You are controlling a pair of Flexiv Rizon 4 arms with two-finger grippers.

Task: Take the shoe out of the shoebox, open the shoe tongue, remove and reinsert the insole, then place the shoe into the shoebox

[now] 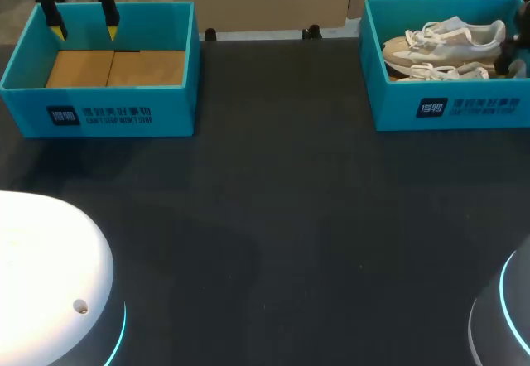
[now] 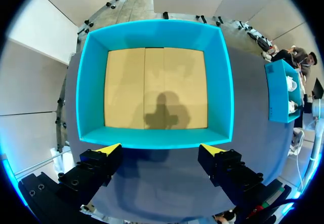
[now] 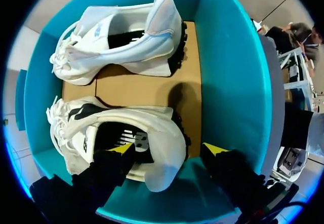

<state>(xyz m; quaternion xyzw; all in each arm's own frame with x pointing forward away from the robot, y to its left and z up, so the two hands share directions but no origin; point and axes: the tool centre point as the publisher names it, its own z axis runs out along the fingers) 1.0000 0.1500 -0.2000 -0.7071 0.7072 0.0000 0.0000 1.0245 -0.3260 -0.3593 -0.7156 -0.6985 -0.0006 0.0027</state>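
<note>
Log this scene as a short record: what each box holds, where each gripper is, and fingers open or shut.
left box: empty, cardboard floor bare
right box: holds far shoe and near shoe, both white
left gripper: above a wall of left box, fingers open
right gripper: at near shoe, one finger over its opening, one outside its heel, open
progress: no shoe taken out yet

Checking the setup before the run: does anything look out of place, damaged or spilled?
Nothing stands out. One white lace-up sneaker lies beside its twin inside the right turquoise cardboard shoebox, both intact. The left turquoise shoebox shows only its brown floor.
</note>
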